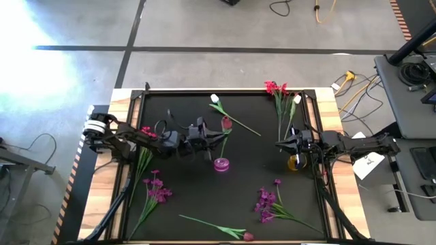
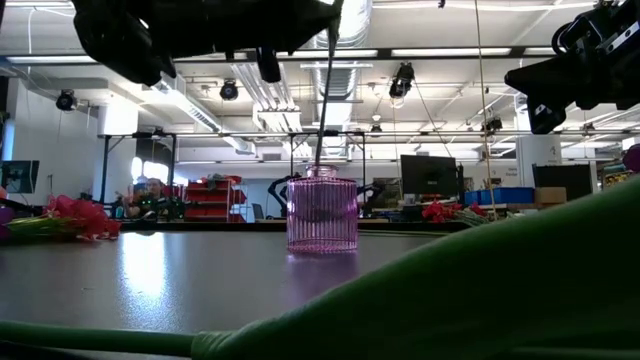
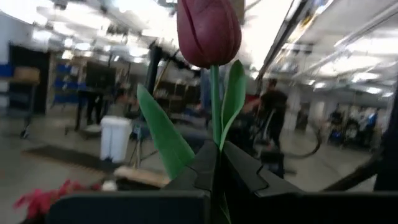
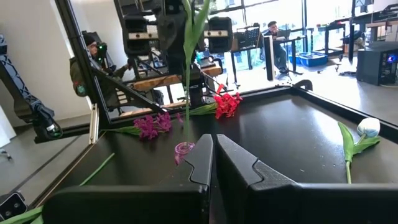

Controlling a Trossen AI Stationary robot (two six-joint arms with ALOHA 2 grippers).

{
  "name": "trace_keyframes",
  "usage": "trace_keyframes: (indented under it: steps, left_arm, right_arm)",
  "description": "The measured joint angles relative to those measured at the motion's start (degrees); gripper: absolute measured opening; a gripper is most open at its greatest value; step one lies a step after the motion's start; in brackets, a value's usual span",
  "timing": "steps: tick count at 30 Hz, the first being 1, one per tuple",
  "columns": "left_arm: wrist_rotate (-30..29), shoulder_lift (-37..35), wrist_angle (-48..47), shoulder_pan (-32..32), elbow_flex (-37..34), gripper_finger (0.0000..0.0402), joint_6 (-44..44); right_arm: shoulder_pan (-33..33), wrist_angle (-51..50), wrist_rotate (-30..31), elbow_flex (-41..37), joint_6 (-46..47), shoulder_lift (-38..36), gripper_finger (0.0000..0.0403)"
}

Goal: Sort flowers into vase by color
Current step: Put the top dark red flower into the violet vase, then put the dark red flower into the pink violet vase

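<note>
Black-topped bench (image 1: 184, 204) carries two glass vases, pink (image 1: 221, 164) and amber (image 1: 294, 163); left jaws (image 1: 212, 141) clench one dark-red tulip (image 1: 226, 124) over pink; right jaws (image 1: 279, 144) closed, empty.

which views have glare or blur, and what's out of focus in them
High view: washed-out glare on the floor at the picture's upper left. Low view: a blurred green stem fills the near corner, while the pink ribbed glass vase stays sharp. Left wrist view: the room behind is blurred; the dark red tulip held in the left gripper is clearer.
</note>
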Motion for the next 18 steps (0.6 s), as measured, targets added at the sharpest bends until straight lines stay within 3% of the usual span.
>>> trace_keyframes:
  steps: [3, 8, 18]
  left_arm:
    - [-0.5, -0.6, -4.8, 0.0, 0.2, 0.0020, -1.3]
    - [-0.5, -4.9, -16.3, -0.3, 0.3, 0.0086, -3.8]
    - [0.6, -20.9, -51.2, -4.8, 4.6, 0.0186, -9.1]
  right_arm:
    - [0.0, 0.0, 0.0, 0.0, 0.0, 0.0, 0.0013]
    - [0.0, 0.0, 0.0, 0.0, 0.0, 0.0, 0.0013]
    - [0.0, 0.0, 0.0, 0.0, 0.0, 0.0, 0.0013]
